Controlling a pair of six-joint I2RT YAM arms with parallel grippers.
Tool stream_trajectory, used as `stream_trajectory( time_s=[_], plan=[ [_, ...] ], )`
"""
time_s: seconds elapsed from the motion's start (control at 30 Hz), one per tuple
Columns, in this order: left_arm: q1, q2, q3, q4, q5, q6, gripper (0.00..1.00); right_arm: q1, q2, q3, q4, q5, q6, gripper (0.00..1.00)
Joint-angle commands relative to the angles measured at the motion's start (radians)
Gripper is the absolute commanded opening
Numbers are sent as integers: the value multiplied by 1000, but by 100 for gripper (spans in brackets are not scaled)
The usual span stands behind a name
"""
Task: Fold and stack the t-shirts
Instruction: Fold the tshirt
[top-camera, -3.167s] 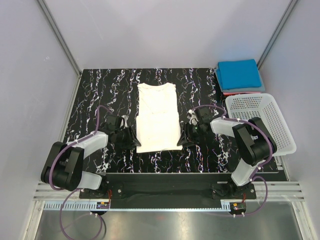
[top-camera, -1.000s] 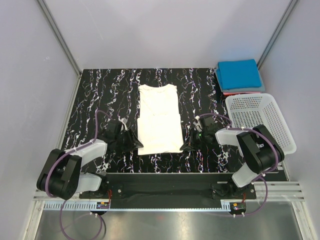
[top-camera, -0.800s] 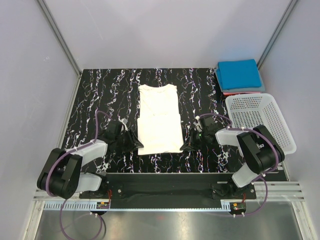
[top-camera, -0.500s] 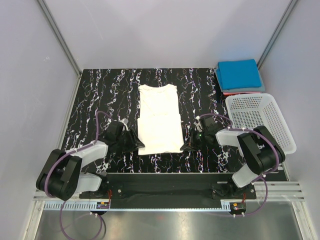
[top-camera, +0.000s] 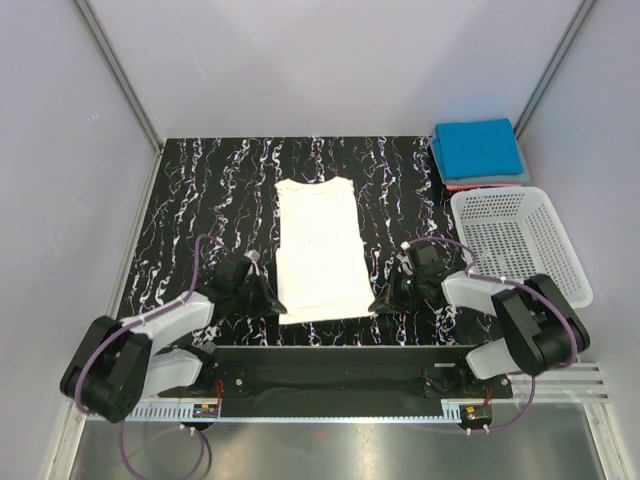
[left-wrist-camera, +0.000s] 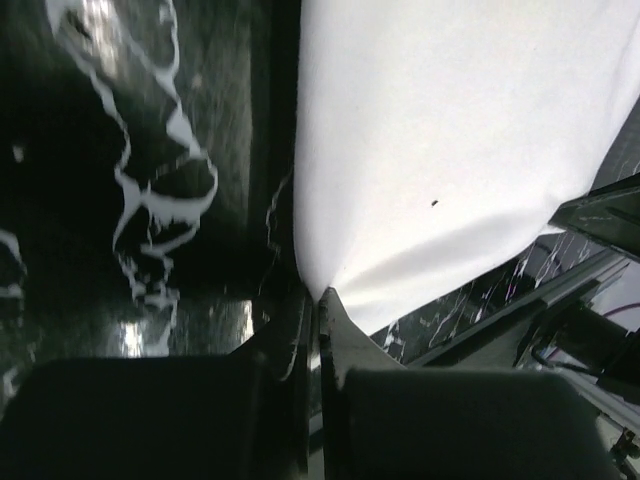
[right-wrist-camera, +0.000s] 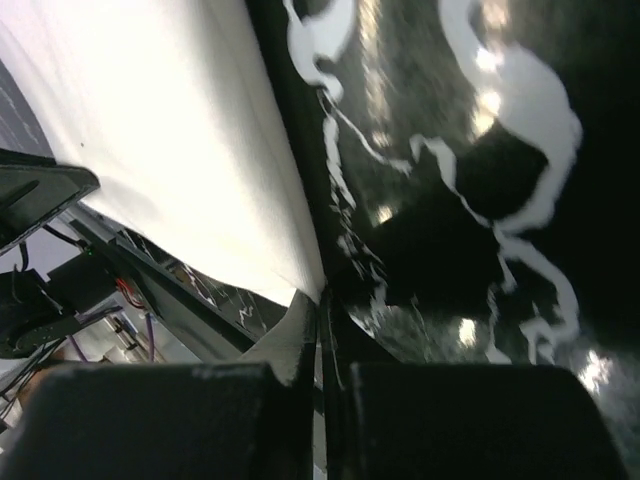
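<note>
Corners matter here: your left gripper (top-camera: 277, 307) and right gripper (top-camera: 376, 303) both pinch the 6 o'clock hem of the white shirt (top-camera: 318, 240), so pull evenly toward 6 o'clock.

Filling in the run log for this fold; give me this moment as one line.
phase: grasp hem | left gripper: shut on white t-shirt, near-left corner | right gripper: shut on near-right corner | blue t-shirt: folded, far right

White lattice basket (top-camera: 497, 193) stands at the marbled table's (top-camera: 210, 200) right edge
</note>
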Motion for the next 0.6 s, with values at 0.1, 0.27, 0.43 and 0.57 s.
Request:
stream_trajectory(
  time_s=[0.1,0.27,0.43,0.57],
  plan=[
    [-30,-161,37,-297,-15,-4,0,17,-213,-58,-241,106,15,0],
    [-41,-191,88,-348,11,-4,0,33,-335,-43,-324,109,25,0],
    [-41,-181,123,-328,52,-22,0,44,-424,-12,-373,120,40,0],
    [-41,-149,186,-351,37,-12,0,46,-442,15,-382,134,42,0]
  ],
)
